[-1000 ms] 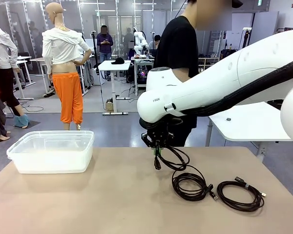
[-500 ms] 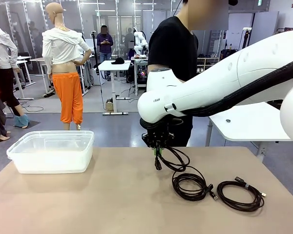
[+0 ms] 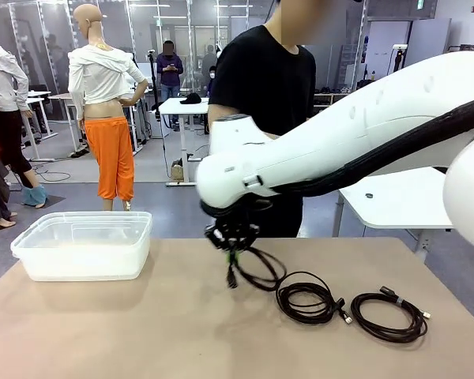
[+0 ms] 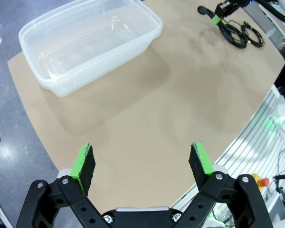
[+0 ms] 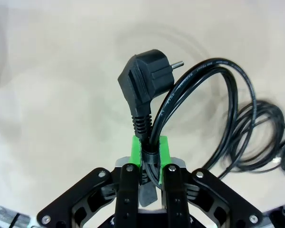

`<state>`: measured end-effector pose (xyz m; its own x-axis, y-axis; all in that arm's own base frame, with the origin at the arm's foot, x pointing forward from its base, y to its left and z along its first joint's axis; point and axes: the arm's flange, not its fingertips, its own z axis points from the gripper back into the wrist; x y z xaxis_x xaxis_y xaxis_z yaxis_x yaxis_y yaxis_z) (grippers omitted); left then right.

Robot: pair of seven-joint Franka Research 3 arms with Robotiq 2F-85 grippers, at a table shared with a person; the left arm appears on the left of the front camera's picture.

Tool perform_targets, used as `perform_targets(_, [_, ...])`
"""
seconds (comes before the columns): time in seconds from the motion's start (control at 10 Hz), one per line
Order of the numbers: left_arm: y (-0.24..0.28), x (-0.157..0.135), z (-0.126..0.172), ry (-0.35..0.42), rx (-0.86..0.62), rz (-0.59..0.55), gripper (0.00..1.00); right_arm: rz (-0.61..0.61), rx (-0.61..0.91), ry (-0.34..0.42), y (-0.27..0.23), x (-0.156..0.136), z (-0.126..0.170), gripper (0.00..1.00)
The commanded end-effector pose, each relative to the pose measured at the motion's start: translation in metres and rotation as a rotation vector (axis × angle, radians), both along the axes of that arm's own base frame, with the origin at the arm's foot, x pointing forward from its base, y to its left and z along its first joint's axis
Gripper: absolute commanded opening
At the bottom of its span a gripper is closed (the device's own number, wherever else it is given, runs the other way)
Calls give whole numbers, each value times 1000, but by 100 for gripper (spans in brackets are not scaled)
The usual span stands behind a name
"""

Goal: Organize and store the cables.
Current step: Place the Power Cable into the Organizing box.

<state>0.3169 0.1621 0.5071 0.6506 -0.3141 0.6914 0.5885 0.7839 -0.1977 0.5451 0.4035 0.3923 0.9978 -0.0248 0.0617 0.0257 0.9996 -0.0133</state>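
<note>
My right gripper (image 3: 233, 251) is shut on a black cable (image 3: 257, 272) just above the middle of the table. In the right wrist view the green pads (image 5: 162, 151) pinch the cord below its angled plug (image 5: 147, 85), and the cord loops off to the right. Two more coiled cables lie on the table's right side, one (image 3: 304, 302) close to the hanging loops and one (image 3: 389, 316) farther right. Whether the held cord joins the nearer coil I cannot tell. My left gripper (image 4: 142, 154) stands open over bare table, nothing between its fingers.
A clear plastic bin (image 3: 83, 245) sits at the table's far left, also below the left wrist (image 4: 90, 42). A person in a black shirt (image 3: 265, 87) stands at the far edge behind my right arm. The table's edge (image 4: 237, 137) runs near the left gripper.
My right arm has swung to the left with the cable, dragging its loops away from the coils. The person has stepped left. The left gripper stays open.
</note>
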Motion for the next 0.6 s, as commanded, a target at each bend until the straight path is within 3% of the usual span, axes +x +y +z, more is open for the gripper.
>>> perform_targets(0.0, [2, 0, 1, -11, -9, -18, 100, -40, -33, 62, 52, -6, -10, 17])
perform_targets(0.5, [2, 0, 1, -11, -9, -18, 100, 28, 8, 154, 108, -25, -48, 17])
